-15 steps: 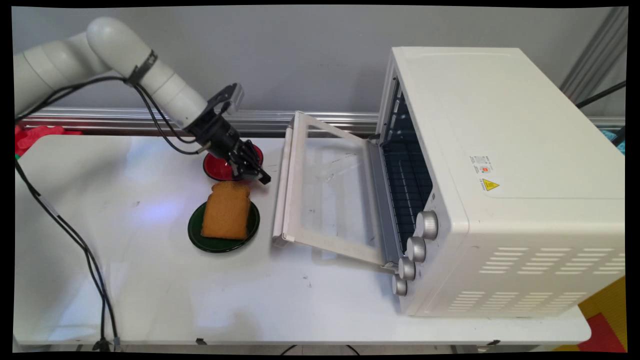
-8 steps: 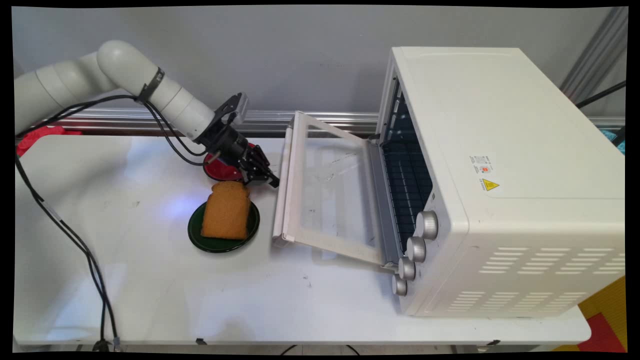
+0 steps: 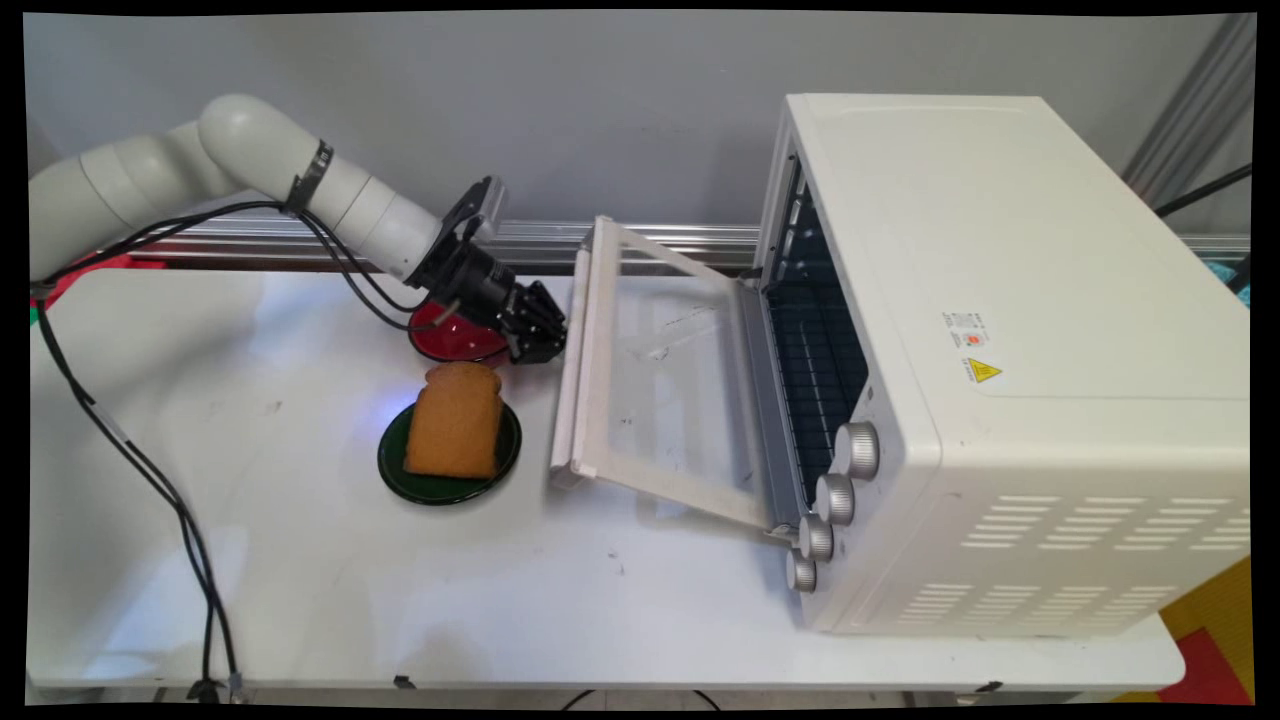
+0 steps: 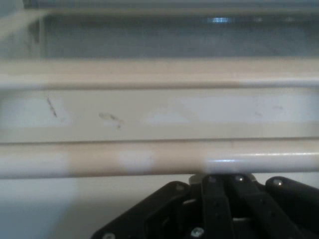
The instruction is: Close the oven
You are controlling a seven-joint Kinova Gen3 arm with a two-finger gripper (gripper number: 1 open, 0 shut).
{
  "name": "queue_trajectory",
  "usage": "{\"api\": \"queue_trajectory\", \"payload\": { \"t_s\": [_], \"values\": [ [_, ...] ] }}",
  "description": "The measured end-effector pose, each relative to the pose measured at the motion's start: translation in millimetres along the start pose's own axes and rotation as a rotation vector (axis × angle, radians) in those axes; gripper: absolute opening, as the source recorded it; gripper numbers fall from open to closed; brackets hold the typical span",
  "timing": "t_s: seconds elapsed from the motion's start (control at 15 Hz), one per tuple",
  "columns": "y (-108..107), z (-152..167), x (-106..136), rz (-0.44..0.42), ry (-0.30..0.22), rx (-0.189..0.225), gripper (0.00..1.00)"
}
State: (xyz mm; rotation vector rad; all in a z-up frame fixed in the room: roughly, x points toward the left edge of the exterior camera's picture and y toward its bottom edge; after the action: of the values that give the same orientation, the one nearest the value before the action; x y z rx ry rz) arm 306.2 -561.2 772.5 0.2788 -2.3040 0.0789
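Note:
My black gripper (image 3: 550, 338) is shut and its tip rests against about the middle of the cream handle bar (image 3: 568, 385) of the toaster oven's door (image 3: 672, 385). The glass door hangs partly open, sloping up toward the left. In the hand view the handle bar (image 4: 149, 157) runs across the picture just above the closed fingertips (image 4: 222, 178). A slice of brown toast (image 3: 452, 418) lies on a dark green plate (image 3: 400, 472) just in front of the gripper. A red dish (image 3: 448, 343) sits under the wrist, partly hidden.
The white toaster oven (image 3: 1000, 300) fills the table's right side, with several silver knobs (image 3: 835, 497) on its front and a dark rack (image 3: 815, 360) inside. Black cables (image 3: 150, 470) hang down the left. The white table (image 3: 300, 600) stretches in front.
The gripper moved right from above the red dish to the door handle and met it. The door's handle edge has risen slightly.

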Motion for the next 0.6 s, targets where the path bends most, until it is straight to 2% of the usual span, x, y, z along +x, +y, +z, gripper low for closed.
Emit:
{"api": "queue_trajectory", "payload": {
  "t_s": [0.33,0.6],
  "values": [
    [-1,1,21,0.028,0.064,0.002,0.00],
    [0,-8,38,0.041,0.122,0.020,0.00]
  ]
}}
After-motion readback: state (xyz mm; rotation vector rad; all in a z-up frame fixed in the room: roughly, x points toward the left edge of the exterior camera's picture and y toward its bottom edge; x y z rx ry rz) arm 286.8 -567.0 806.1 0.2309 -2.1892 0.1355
